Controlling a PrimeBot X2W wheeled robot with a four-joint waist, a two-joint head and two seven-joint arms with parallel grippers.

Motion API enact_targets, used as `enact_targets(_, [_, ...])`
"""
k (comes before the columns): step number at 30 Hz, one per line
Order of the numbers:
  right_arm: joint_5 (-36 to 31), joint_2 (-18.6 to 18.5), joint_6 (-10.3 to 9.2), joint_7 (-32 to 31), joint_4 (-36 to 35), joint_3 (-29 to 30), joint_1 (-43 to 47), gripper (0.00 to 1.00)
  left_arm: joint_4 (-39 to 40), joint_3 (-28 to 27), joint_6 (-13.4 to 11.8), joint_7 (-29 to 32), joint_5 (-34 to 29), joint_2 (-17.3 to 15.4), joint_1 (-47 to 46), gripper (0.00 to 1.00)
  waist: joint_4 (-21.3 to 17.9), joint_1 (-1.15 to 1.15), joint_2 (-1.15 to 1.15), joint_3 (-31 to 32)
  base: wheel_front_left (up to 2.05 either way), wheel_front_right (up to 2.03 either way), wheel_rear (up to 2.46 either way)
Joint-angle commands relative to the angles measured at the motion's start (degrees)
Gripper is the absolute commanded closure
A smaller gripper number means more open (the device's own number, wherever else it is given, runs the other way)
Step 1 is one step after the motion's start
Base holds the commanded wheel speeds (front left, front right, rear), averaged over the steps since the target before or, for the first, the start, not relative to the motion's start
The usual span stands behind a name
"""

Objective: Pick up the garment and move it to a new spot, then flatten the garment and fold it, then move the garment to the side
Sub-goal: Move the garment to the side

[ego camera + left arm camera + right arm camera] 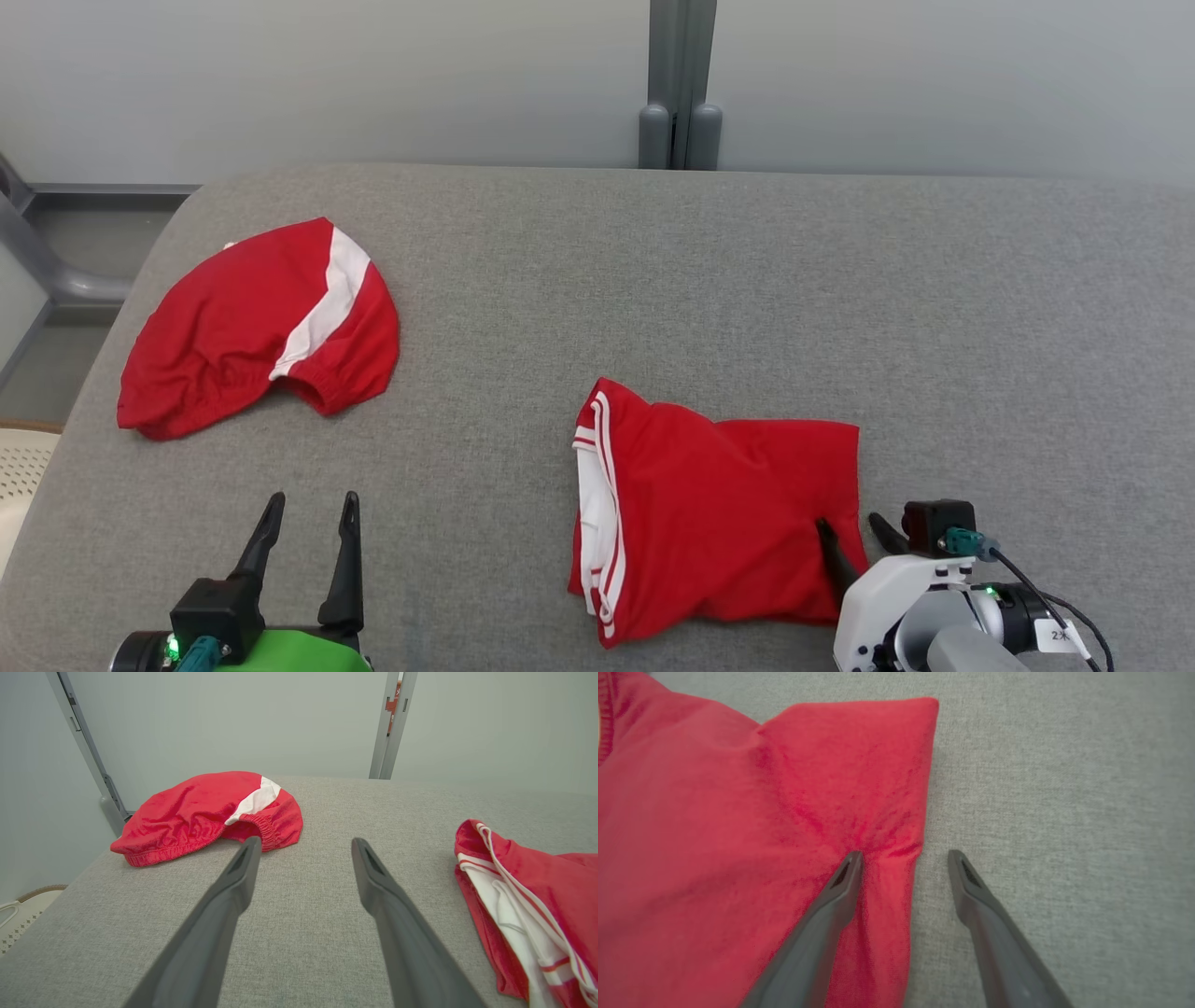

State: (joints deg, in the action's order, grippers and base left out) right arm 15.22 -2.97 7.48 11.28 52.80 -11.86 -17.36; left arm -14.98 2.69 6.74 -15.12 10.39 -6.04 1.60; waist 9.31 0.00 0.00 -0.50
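Observation:
A red garment (719, 504) with white side stripes lies folded on the grey table (747, 280), front and right of centre. Its striped edge shows at the right of the left wrist view (537, 882). My right gripper (848, 523) is open and straddles the garment's right edge. In the right wrist view, one fingertip (852, 863) presses a crease into the red cloth (738, 812) and the other rests on bare table; the gripper (905, 855) holds nothing. My left gripper (313, 499) stands open over bare table at the front left, its open jaws (306, 841) likewise holding nothing.
A second red garment (252, 327) with a white band and elastic hem lies bunched at the table's back left (201, 807). A white perforated basket (23, 467) sits off the table's left edge. A grey post (680, 93) stands against the back wall.

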Motion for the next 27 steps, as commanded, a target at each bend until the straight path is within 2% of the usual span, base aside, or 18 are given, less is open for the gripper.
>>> enact_targets(1, [2.2,0.1,0.03,-0.1,1.1,-1.6,-0.3,1.0,-0.1,0.0,0.1,0.0,0.0,0.1,-1.0,0.0,0.3,0.0,0.0,-0.4,0.0,0.0,0.0])
enact_targets(6, [6.5,0.1,0.02,0.6,3.5,-4.7,-3.3,1.0,-0.4,-0.1,0.2,0.0,0.1,0.3,-1.4,0.0,0.0,0.0,0.0,-0.9,0.0,0.0,0.0])
enact_targets(9, [6.5,0.0,0.02,1.4,4.3,-5.6,-6.4,1.0,-0.5,0.0,0.2,0.0,0.0,0.5,-1.7,0.0,-0.1,0.0,0.0,-1.1,0.0,0.0,0.0])
enact_targets(14, [5.6,-3.1,0.01,1.5,5.4,-7.4,-12.9,1.0,0.2,0.3,0.3,0.0,0.0,1.0,-2.8,0.0,-0.3,0.0,0.0,-3.0,0.0,0.0,0.0])
enact_targets(20, [4.9,-9.8,0.0,-0.3,4.5,-8.8,-23.5,1.0,2.8,1.3,0.4,0.0,0.4,1.6,-6.3,0.0,-1.9,0.0,0.0,-11.1,0.0,0.0,0.0])
enact_targets(27, [4.3,-20.8,0.0,-2.3,2.3,-8.5,-34.4,1.0,5.9,1.1,0.7,0.0,0.2,2.0,-12.0,0.0,-5.3,0.0,0.0,-22.3,0.0,0.0,0.0])
